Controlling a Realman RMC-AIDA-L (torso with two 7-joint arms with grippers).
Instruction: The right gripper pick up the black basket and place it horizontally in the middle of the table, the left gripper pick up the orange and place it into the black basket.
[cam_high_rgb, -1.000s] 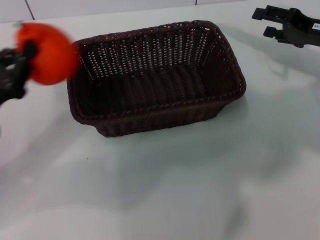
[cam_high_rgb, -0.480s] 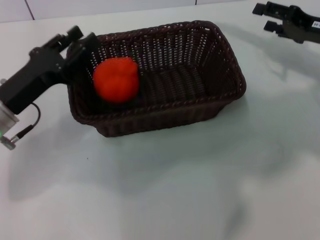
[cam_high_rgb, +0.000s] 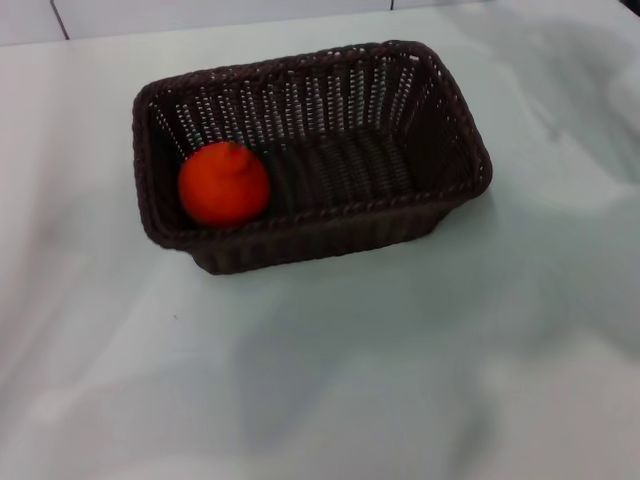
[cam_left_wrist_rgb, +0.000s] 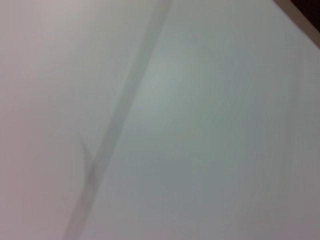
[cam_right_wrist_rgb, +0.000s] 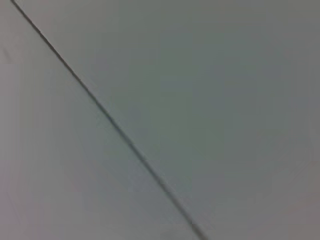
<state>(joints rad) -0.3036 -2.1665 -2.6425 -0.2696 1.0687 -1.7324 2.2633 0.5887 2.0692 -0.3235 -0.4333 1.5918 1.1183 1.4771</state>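
Note:
The black basket (cam_high_rgb: 320, 150), dark woven wicker, lies lengthwise across the middle of the white table (cam_high_rgb: 330, 370) in the head view. The orange (cam_high_rgb: 223, 183) rests inside it, against the basket's left end, stem dot up. Neither gripper shows in any view. The left wrist view and the right wrist view show only plain pale surfaces with a seam line, no fingers and no task objects.
A pale wall with tile seams (cam_high_rgb: 60, 18) runs behind the table's far edge. Soft grey reflections lie on the tabletop at the far right.
The left gripper has let go of the orange in the basket and left the head view to the left. The right gripper has left the view at the top right. The orange has settled.

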